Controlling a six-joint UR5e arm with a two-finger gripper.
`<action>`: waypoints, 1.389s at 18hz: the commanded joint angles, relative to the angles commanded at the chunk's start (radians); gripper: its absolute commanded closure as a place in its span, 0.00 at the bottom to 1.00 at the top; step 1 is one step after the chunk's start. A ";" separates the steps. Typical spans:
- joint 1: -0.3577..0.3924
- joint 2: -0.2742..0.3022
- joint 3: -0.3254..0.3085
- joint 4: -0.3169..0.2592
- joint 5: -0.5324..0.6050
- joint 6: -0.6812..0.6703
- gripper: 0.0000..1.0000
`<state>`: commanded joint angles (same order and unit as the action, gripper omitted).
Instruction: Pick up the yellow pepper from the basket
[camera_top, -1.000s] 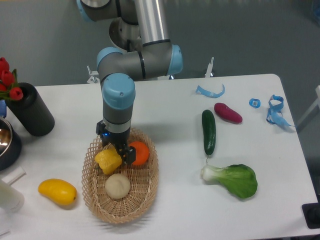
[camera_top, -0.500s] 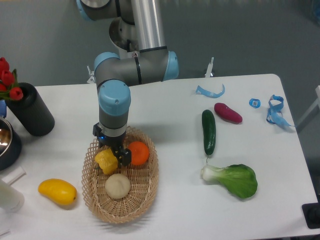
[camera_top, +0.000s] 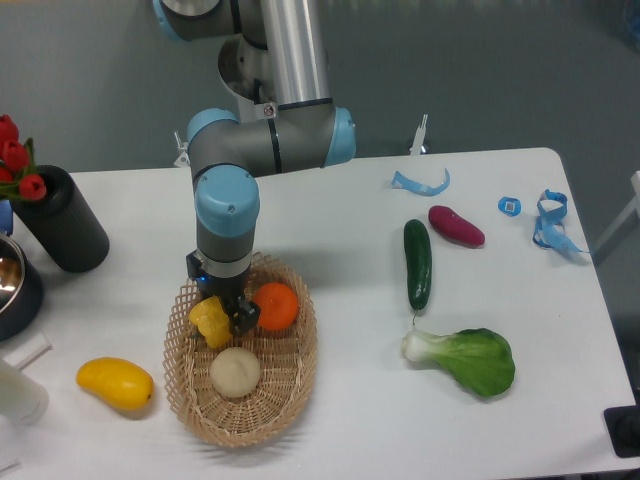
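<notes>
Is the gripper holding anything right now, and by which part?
The gripper appears still mostly open, not yet holding the yellow pepper but at its upper right side, inside the basket.

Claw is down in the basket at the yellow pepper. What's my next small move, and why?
Probably close the fingers on the pepper. The claw is still mostly open at the yellow pepper, which sits low in the basket close beside the orange; once it is held, a vertical rise should clear the rim.

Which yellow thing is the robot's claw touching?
The yellow pepper inside the basket. The gripper sits right on it. The other yellow fruit is smooth and lies on the table outside the basket, left of it.
</notes>
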<state>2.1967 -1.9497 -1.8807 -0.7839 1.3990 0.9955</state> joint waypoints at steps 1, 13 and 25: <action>0.000 0.000 0.003 0.000 -0.002 0.002 0.57; 0.066 0.093 0.136 0.009 -0.052 -0.031 0.58; 0.199 0.094 0.339 0.011 -0.173 -0.150 0.58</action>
<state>2.3960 -1.8561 -1.5417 -0.7731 1.2257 0.8452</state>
